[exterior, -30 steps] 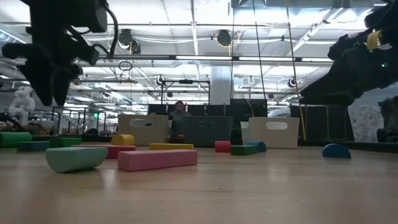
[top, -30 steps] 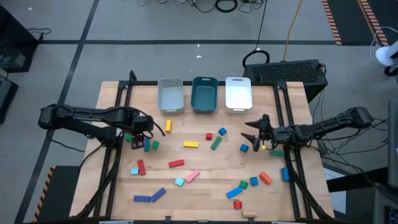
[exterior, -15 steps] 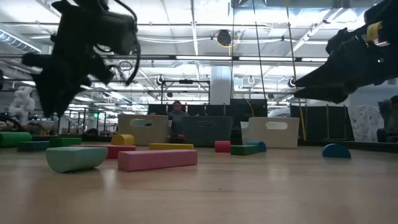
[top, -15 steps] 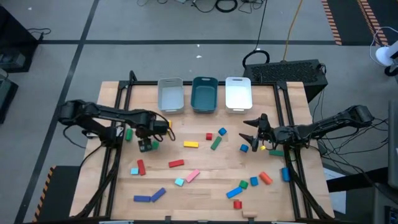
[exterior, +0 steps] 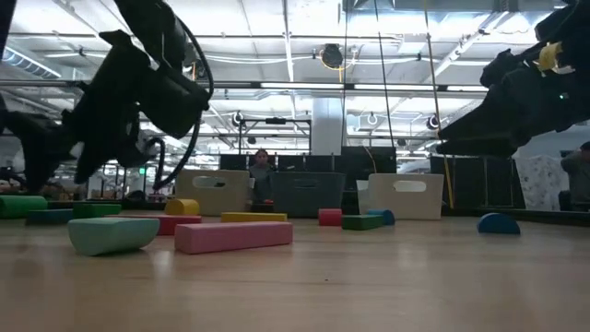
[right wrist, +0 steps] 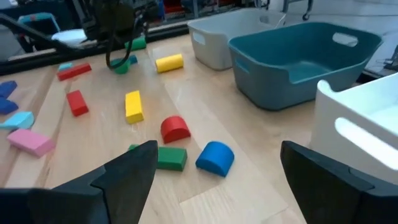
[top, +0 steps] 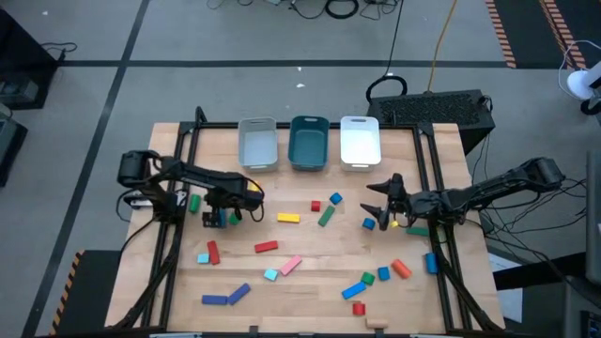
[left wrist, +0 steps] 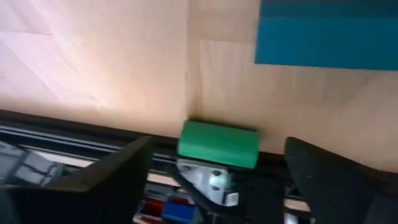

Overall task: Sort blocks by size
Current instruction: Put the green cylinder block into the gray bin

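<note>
The green cylinder (left wrist: 218,144) is seen just ahead of the left gripper (top: 220,218), its long axis across the wide-open, empty jaws. The right gripper (top: 383,212) is also spread wide, holding nothing.

Pale wooden table (top: 310,258); matt painted blocks (top: 266,247); smooth plastic trays (top: 309,143)

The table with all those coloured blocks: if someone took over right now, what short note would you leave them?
Left gripper: open, empty, over the blocks near the table's left edge.
Right gripper: open, empty, hovering by the blue block on the right side.
Blocks: all scattered on the table, e.g. yellow bar, pink bar, green cylinder.
Grey tray, teal tray and white tray: no blocks visible inside.
Done: nothing sorted yet. Left: all of it.
</note>
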